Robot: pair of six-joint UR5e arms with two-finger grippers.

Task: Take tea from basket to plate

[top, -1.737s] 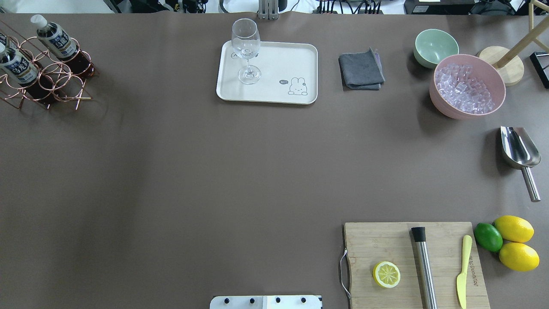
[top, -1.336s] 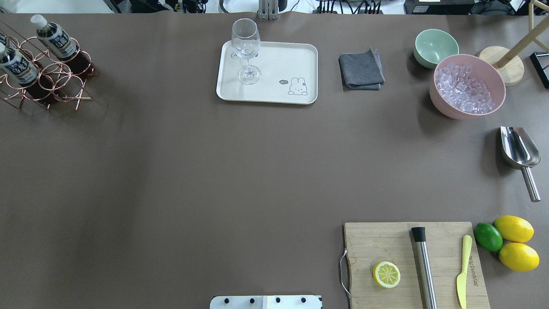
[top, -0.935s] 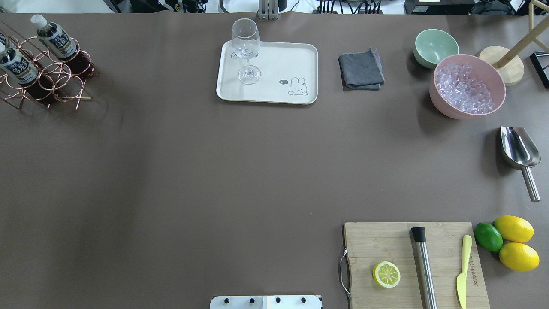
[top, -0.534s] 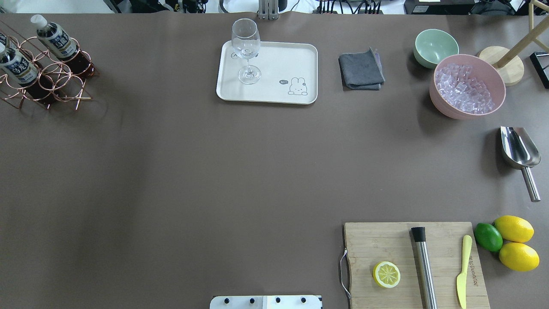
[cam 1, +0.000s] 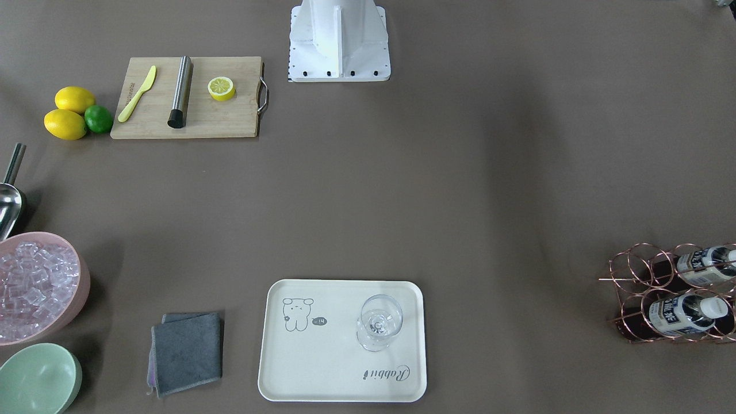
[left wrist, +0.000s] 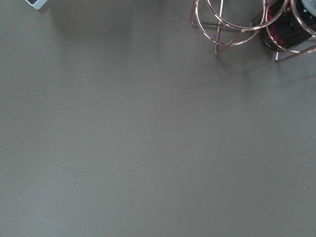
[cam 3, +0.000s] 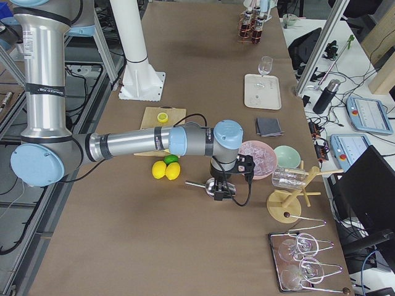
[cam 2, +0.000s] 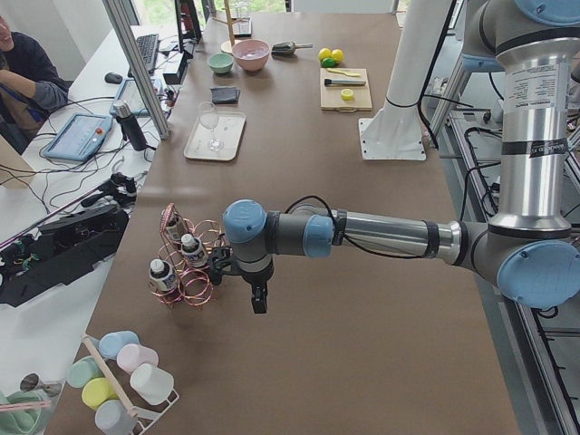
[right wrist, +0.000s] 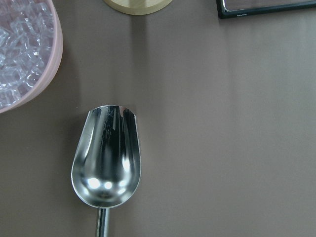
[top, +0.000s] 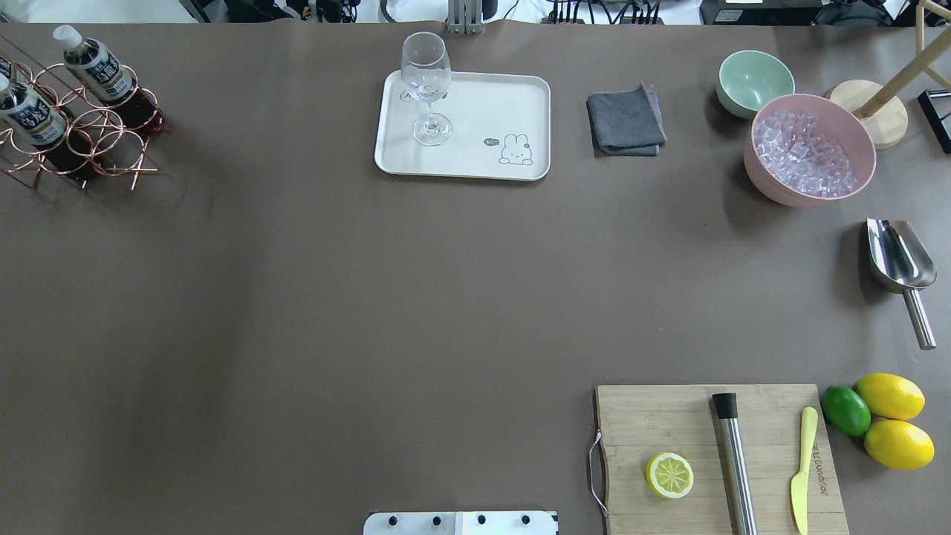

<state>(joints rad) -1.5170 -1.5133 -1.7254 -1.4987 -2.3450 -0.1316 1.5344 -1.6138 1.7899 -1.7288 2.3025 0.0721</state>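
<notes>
Tea bottles with white caps and navy-and-white labels stand in the copper wire basket (top: 111, 145) at the table's far left; the nearest to the plate is this tea bottle (top: 96, 68), also seen in the front view (cam 1: 702, 260). The cream plate (top: 490, 104) lies at the far middle and bears a wine glass (top: 426, 82). My left gripper (cam 2: 259, 304) hangs over bare table beside the basket (cam 2: 195, 285); I cannot tell if it is open. My right gripper (cam 3: 220, 192) hovers over the metal scoop (right wrist: 106, 155); I cannot tell its state. The left wrist view shows the basket's rings (left wrist: 232, 24).
A grey cloth (top: 625, 119), a green bowl (top: 754, 82) and a pink bowl of ice (top: 810, 148) stand right of the plate. A cutting board (top: 669, 423) with a lemon half, a steel muddler and a knife lies near right, with lemons and a lime beside it.
</notes>
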